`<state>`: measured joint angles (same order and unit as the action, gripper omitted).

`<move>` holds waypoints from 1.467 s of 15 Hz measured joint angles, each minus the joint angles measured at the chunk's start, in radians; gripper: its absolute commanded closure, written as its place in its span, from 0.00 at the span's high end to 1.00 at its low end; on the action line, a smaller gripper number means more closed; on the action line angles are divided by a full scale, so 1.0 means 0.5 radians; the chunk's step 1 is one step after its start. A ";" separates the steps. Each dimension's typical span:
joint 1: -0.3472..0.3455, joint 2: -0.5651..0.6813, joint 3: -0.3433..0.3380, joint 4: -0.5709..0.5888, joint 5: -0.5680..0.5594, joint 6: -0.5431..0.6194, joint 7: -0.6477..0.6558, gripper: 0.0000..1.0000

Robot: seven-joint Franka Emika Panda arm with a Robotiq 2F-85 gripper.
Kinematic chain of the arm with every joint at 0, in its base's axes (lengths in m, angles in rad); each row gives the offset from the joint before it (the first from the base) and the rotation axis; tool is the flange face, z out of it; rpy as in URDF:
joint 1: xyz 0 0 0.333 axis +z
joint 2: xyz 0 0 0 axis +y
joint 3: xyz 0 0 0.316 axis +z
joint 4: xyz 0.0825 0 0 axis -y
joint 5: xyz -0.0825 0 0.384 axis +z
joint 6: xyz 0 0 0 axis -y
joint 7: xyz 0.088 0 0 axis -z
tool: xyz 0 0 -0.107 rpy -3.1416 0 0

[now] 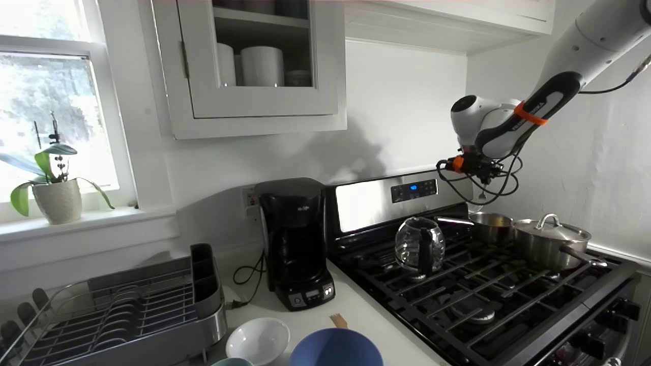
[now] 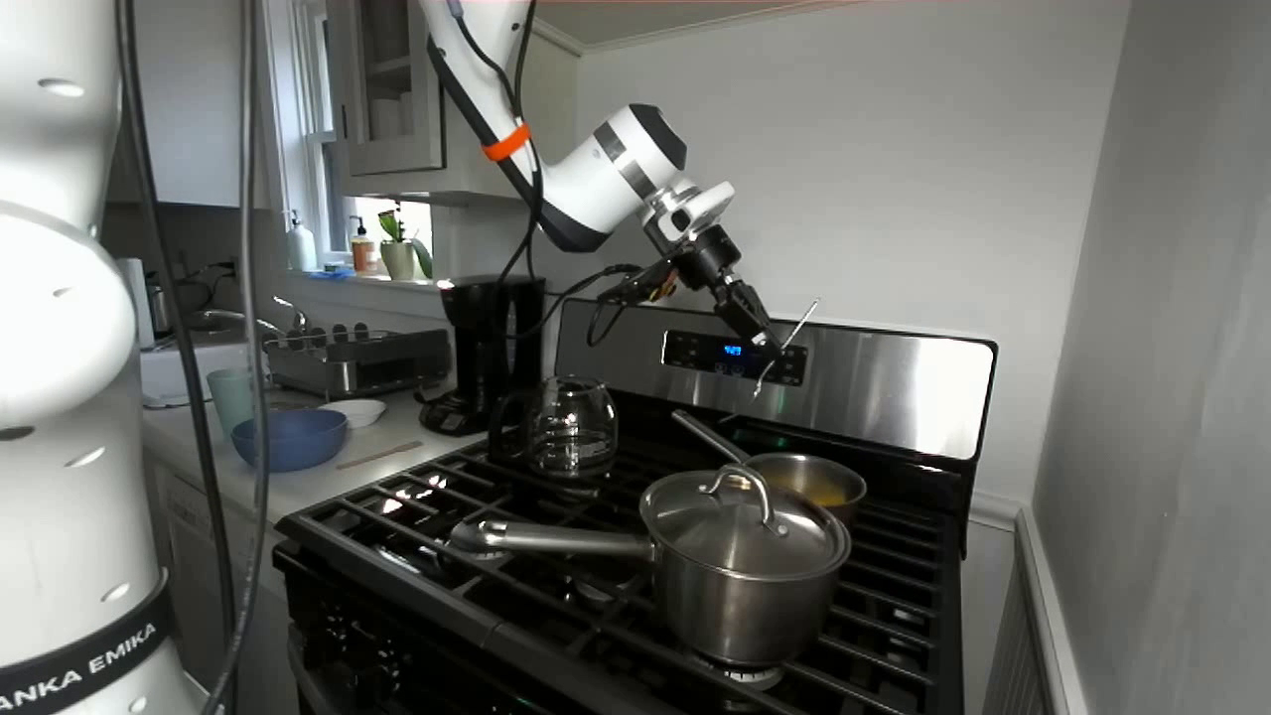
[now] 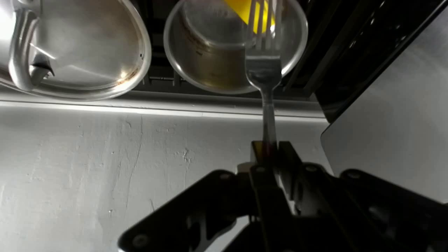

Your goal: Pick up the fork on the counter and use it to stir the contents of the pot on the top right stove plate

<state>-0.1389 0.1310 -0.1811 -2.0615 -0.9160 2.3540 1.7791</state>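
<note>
The hand (image 3: pixel 271 150) is pinching the fork (image 3: pixel 264 70) by its handle; the tines are slanting down above the open pot (image 3: pixel 206 66), not yet dipping inside.

In an exterior view, the window (image 1: pixel 46 81) glares white at upper left, above a sill (image 1: pixel 112 218); a cabinet (image 1: pixel 264 104) hangs at top, left of centre, a shadow (image 1: pixel 353 155) on the wall (image 1: pixel 407 101) to its lower right. In an exterior view, ceiling (image 2: pixel 660 18) shows at top, grey wall (image 2: pixel 1162 298) at right. In the wrist view, cracked wall (image 3: pixel 105 175) spans the lower left.
</note>
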 measured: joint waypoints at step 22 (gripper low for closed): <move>0.185 -0.539 0.309 -0.428 1.109 -0.209 -2.093 0.03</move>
<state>-0.0466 -0.1387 -0.0267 -2.2753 -0.3616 2.2494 0.7325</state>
